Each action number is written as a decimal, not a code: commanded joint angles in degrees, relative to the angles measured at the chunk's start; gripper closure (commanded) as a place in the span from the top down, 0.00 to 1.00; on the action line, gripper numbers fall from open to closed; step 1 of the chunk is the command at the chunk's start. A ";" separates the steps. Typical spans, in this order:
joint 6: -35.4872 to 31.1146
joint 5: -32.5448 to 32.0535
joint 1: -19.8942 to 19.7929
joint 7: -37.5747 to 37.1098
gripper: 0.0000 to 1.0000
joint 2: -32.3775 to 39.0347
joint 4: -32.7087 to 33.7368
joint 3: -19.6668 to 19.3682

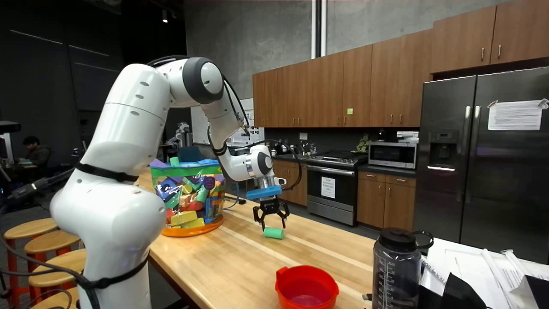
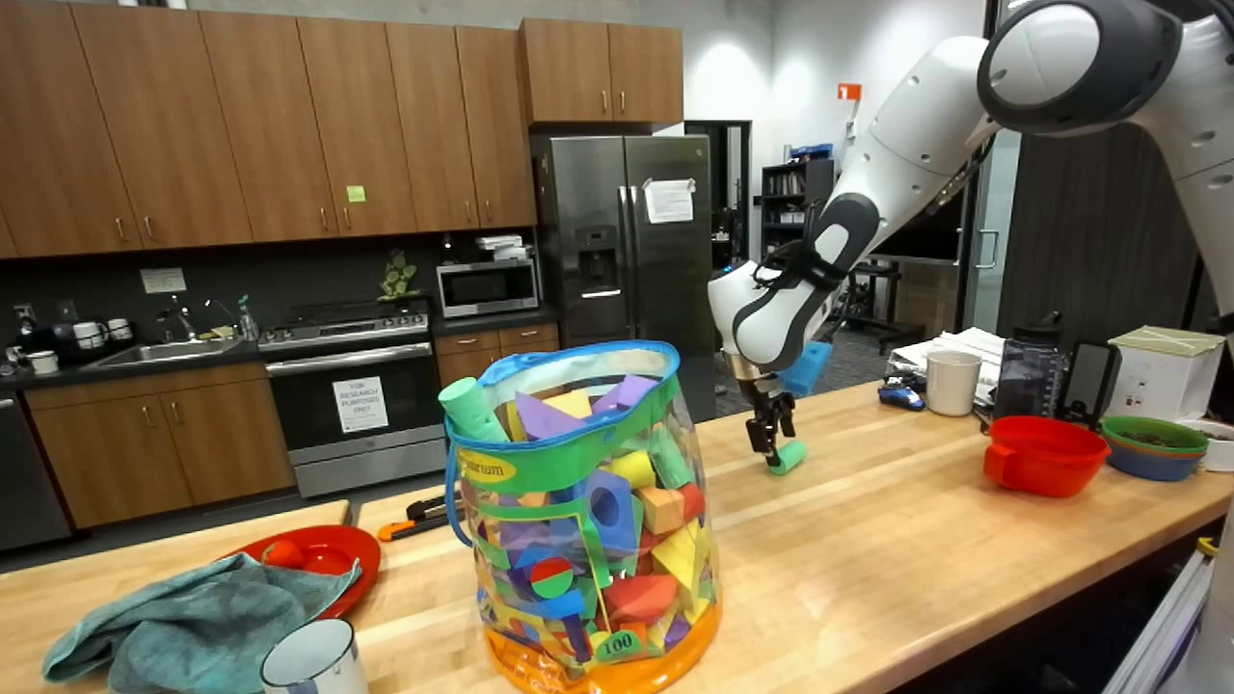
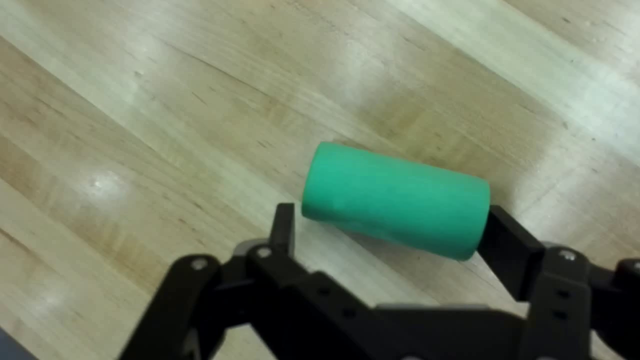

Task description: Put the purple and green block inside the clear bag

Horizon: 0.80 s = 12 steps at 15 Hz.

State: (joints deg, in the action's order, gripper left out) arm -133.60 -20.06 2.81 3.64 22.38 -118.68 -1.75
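On its side on the wooden table lies a green cylindrical block [image 3: 395,200], shown in both exterior views as well [image 1: 273,233] [image 2: 790,457]. My gripper [image 1: 273,227] points down over it, jaws wide, one finger beyond each end. In the wrist view a thin gap separates the left finger [image 3: 284,227] from the block; the right finger [image 3: 515,250] meets its other end or sits just behind it. The clear bag [image 2: 559,458] stands upright with its mouth open, full of coloured blocks. Purple blocks [image 2: 548,418] show at its top; whether one is the task's purple block I cannot tell.
A red bowl [image 2: 1046,463] stands farther along the table, with a dark bottle [image 1: 392,274] and stacked bowls [image 2: 1152,439] near it. Beside the bag are a knife [image 2: 415,522], a red plate [image 2: 362,559], a teal cloth [image 2: 193,617] and a white mug [image 2: 313,665].
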 commanded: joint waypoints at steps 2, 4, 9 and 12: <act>0.60 -1.71 0.91 -3.41 0.51 -1.36 -0.99 -0.99; 0.57 -1.43 0.95 -4.05 0.38 -1.43 -0.94 -0.90; -0.54 -0.41 0.59 -4.24 0.18 -1.52 -1.17 -0.53; -1.57 -0.05 0.39 -4.14 0.08 -1.59 -1.40 -0.42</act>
State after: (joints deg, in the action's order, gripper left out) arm -133.95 -20.24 3.40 0.18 22.01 -118.48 -1.89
